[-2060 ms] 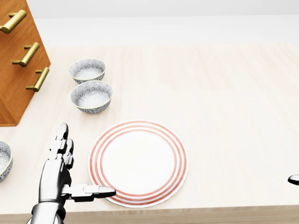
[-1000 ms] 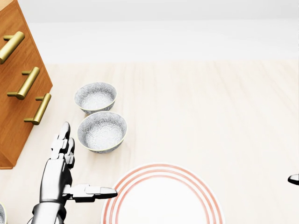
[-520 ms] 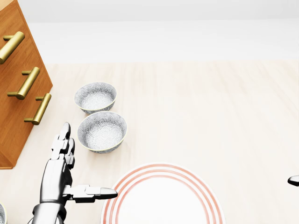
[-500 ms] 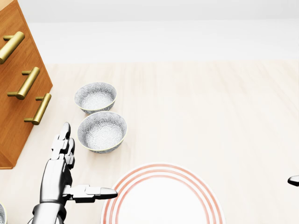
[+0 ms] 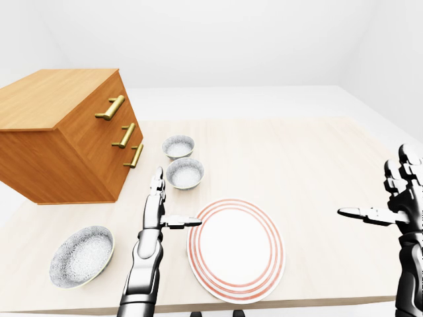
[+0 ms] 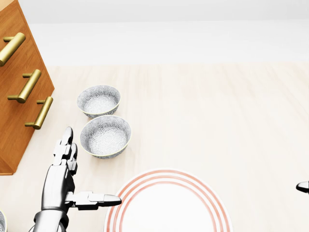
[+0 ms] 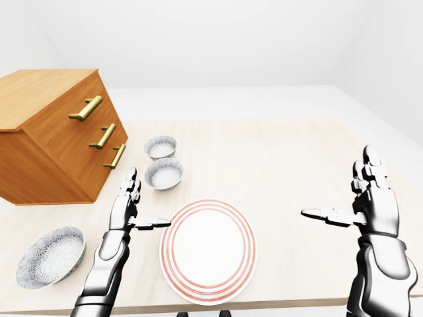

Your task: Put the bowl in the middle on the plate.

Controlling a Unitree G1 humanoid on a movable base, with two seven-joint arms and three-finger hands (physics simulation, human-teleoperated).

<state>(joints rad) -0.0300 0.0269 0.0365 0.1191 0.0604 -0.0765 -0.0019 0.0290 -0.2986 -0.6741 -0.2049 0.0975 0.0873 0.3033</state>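
the middle bowl [image 5: 185, 173] sat on the pale surface [image 5: 304, 158], untouched, just below the far bowl [image 5: 178, 146] in the left-eye view and beside the wooden chest [image 5: 66, 132]. a third, the near bowl [image 5: 82, 255], lay well apart at the lower left. the plate [image 5: 236, 249] lay bare just below and right of the middle bowl, with a gap between them. the left hand [image 6: 58, 186] hovered over the surface to the left of the plate, below and left of the middle bowl. its fingers [image 6: 64, 145] were straight and pointing up the head view, and its thumb stuck out sideways toward the plate, so the hand was spread wide and held nothing. the right hand [image 7: 373, 208] hung far to the right with the same splayed pose, empty, and looked to have no part in this. the task seemed to be at its first step, the reach, with no grasp begun. the next move would likely call for the left hand to go forward and a little right, and to bring fingers and thumb to either side of the middle bowl's rim. it would then close, lift clear of the far bowl close behind, and carry the short way to the plate's centre.
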